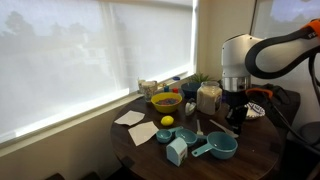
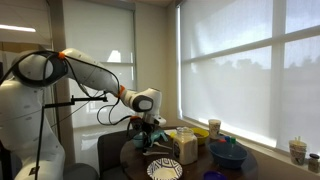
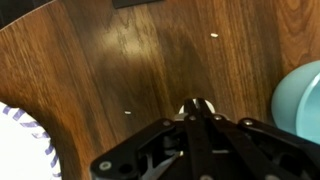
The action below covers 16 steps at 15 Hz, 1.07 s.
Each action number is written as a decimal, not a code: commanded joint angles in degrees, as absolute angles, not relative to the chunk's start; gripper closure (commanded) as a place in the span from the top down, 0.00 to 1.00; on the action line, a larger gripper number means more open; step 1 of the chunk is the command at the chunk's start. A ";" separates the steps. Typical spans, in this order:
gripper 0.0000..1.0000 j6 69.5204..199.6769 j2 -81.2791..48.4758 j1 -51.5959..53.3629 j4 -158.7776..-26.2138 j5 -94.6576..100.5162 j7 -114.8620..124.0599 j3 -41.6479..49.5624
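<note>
Wrist view: fingers [image 3: 191, 135] pressed together, gripping a thin white utensil, tips low over the bare table [image 3: 120, 70]; teal cup [image 3: 305, 100] stands just beside them, untouched; striped plate [image 3: 20, 150] lies opposite. Judgement: utensil held; yellow bowl [image 1: 166, 101] stands farther off.

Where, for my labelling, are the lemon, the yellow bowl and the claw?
lemon [image 1: 167, 121]: in an exterior view, middle of the fruit.
yellow bowl [image 1: 166, 105]: in an exterior view, its outer wall.
claw [image 3: 197, 105]: wrist view, between its fingertips.
</note>
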State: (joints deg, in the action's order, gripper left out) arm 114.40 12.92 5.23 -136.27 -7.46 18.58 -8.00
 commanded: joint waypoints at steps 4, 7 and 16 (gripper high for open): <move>0.01 117.69 16.53 4.67 -139.74 -7.30 21.22 -8.15; 0.01 119.04 16.33 4.59 -139.46 -7.34 21.84 -8.27; 0.01 119.43 14.73 4.67 -138.24 -6.48 21.96 -8.66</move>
State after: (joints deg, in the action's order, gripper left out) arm 119.07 14.99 4.78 -138.17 -7.30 20.62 -8.11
